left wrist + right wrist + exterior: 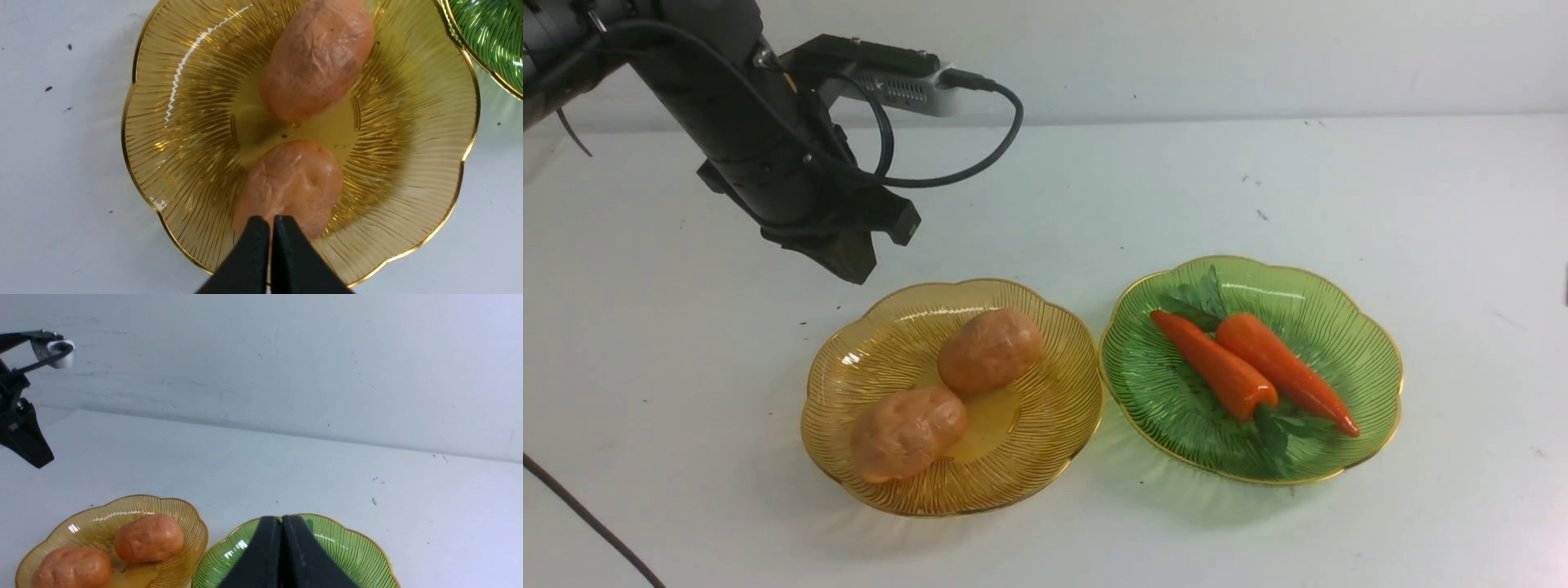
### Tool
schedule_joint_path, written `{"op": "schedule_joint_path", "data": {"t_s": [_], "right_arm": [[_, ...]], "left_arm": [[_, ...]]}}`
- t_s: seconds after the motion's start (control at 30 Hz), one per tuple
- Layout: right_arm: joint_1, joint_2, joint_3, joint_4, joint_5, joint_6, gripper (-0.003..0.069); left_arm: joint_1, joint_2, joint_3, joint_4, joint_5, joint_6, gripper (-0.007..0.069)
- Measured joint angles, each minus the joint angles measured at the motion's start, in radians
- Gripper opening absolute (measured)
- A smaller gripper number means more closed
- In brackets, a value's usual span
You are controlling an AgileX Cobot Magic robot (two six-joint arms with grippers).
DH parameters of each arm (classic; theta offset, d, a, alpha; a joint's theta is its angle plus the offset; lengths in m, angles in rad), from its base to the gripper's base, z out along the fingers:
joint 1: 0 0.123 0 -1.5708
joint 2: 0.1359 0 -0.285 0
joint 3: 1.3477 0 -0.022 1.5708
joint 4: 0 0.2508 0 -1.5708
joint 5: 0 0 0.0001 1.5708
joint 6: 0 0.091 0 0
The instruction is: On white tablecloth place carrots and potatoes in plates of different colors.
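Two potatoes (990,349) are being displayed in the amber plate (1045,425) and two carrots (1217,371) in the green plate (1347,343), side by side on the white tablecloth surface (1094,188). The left pincer (271,223) and the right pincer (282,522) are being held closed, gripping nothing.

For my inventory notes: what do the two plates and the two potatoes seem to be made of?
Amber plate and green plate: glass or clear hard plastic, glossy; translucent, bright glints on the ribs. Far potato and near potato: probably moulded plastic or rubber, matte; wrinkled skin, dull sheen.
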Motion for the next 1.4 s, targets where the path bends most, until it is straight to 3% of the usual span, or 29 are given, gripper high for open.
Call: {"op": "schedule_joint_path", "data": {"t_s": [0.2, 0.4, 1.4], "right_arm": [[0.000, 0.000, 0.000, 0.113, -0.029, 0.111, -0.0017], [0.000, 0.000, 0.000, 0.132, -0.032, 0.165, -0.0017], [0.000, -0.026, 0.034, 0.129, -0.038, 0.171, -0.0017]], "left_arm": [[0.000, 0.000, 0.000, 0.000, 0.000, 0.000, -0.0003], [0.000, 0.000, 0.000, 0.000, 0.000, 0.000, -0.0003], [0.000, 0.000, 0.000, 0.000, 0.000, 0.009, -0.0003]]}}
